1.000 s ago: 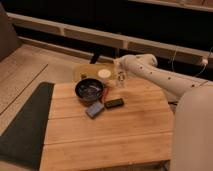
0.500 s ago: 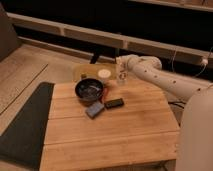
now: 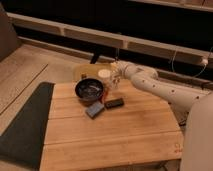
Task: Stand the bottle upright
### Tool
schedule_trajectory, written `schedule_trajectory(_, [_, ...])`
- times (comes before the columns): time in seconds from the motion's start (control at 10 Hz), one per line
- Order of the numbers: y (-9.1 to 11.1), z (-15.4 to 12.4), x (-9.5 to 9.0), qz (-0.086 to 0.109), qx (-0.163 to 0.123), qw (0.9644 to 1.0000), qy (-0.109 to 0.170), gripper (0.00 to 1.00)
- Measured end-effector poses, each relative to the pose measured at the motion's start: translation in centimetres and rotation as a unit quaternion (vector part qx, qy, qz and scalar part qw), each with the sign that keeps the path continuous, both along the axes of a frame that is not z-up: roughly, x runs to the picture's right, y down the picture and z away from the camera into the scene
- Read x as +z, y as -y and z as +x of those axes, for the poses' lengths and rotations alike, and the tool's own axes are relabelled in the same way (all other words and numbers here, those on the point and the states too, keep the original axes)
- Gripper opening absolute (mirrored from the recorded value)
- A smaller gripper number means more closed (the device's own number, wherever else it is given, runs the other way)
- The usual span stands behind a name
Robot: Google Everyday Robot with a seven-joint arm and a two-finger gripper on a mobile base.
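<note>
Camera view: my pincer (image 3: 116,79) sits closed at the desk's (image 3: 115,135) far edge, just beside the white cup (image 3: 104,75) and dark bowl (image 3: 89,90). Whether it grips the bottle I cannot tell (hidden there). Near boards lie open.

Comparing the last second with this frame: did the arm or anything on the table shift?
The arm shifted and turned a little. The gripper stays at the far edge of the wooden table, beside the white cup, still shut; the bottle cannot be made out there, so a grip on it cannot be confirmed. The dark bowl, blue block and black bar lie where they were.
</note>
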State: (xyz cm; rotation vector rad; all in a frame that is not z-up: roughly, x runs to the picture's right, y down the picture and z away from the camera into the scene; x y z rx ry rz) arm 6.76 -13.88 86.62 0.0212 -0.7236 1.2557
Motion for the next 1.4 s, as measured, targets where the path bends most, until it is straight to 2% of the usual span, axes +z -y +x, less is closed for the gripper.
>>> schedule_trajectory(0.4, [-0.8, 0.6, 0.0, -0.003, -0.004, 1.0, -0.004, 0.0])
schedule_trajectory(0.7, [-1.8, -1.5, 1.1, -0.007, -0.009, 0.9999, 0.013, 0.0])
schedule_trajectory(0.9, [-2.4, -2.2, 1.4, -0.009, -0.018, 0.9997, 0.014, 0.0])
schedule_trajectory(1.4, [-3.0, -2.2, 1.1, -0.013, -0.037, 0.9992, 0.01, 0.0])
